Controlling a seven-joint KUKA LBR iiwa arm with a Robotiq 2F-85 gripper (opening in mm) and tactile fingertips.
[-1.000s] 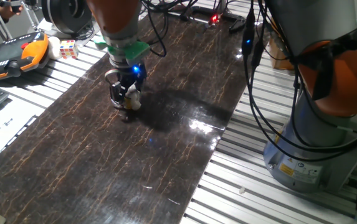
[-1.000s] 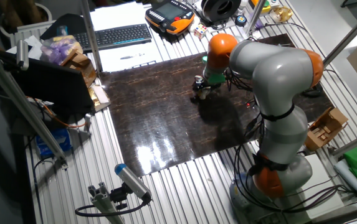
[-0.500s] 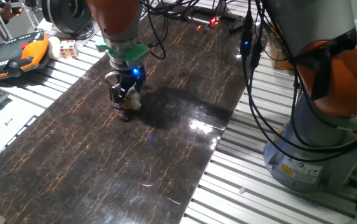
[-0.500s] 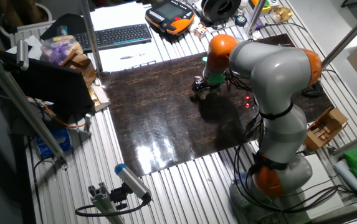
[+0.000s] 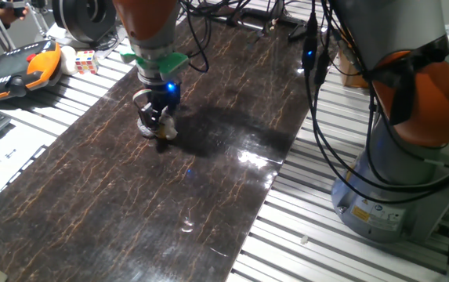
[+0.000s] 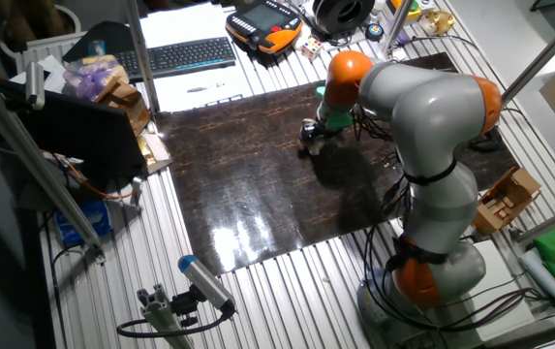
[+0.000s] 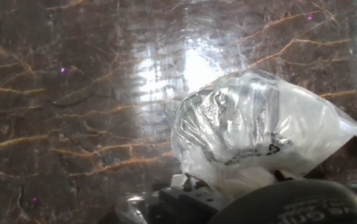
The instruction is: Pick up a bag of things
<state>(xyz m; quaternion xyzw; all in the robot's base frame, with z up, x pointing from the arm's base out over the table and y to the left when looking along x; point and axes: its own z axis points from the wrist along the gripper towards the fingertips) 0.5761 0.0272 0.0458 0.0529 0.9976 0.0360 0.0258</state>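
Note:
The bag of things is a small crumpled clear plastic bag with white bits inside, lying on the dark marble-patterned table. My gripper points straight down and is closing on the bag. In the other fixed view, the gripper is near the far middle of the table. The hand view shows the bag large at the lower right, covered at its bottom edge by a dark finger. Something yellow shows through the plastic.
A multicoloured puzzle cube and an orange teach pendant lie beyond the table's left edge. A keyboard sits nearer the camera. The arm's grey base and hanging cables stand at the right.
The gripper has lowered slightly and is closing on the bag. Its position over the table is otherwise unchanged.

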